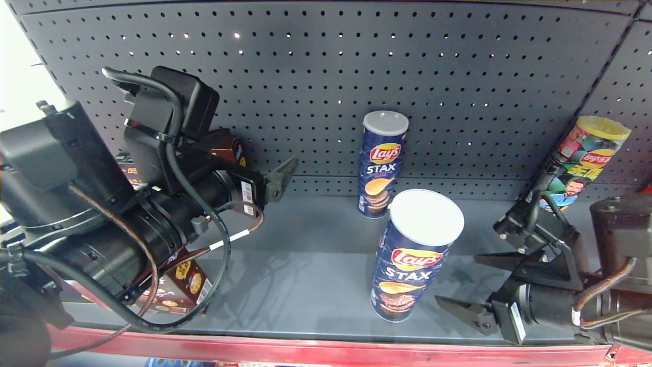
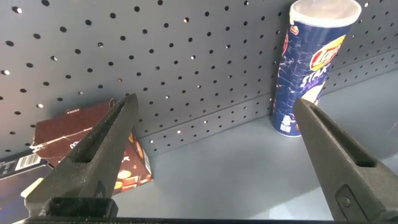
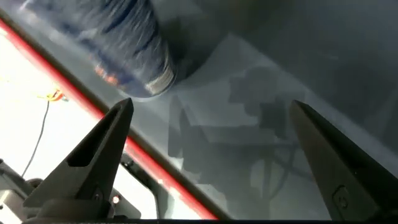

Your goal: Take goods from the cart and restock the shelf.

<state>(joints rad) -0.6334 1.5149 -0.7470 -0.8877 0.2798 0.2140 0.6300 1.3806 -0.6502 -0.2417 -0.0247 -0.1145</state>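
Here the right gripper (image 1: 461, 280) hangs spread and empty just beside the front chip can (image 1: 412, 255), which stands upright near the red lip (image 1: 326, 351) of the shelf (image 1: 305, 265). Its wrist view catches that can's base, blurred. The left gripper (image 2: 214, 102), likewise apart and empty, faces the pegboard (image 2: 186, 56). The rear can (image 2: 311, 68) stands beyond one finger and a brown box (image 2: 93, 149) beyond the other.

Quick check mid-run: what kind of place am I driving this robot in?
Most likely a retail shop aisle. It shows a metal shelf with a perforated back panel and a red front strip, stocked with packaged snacks such as a blue chip can and a snack box.
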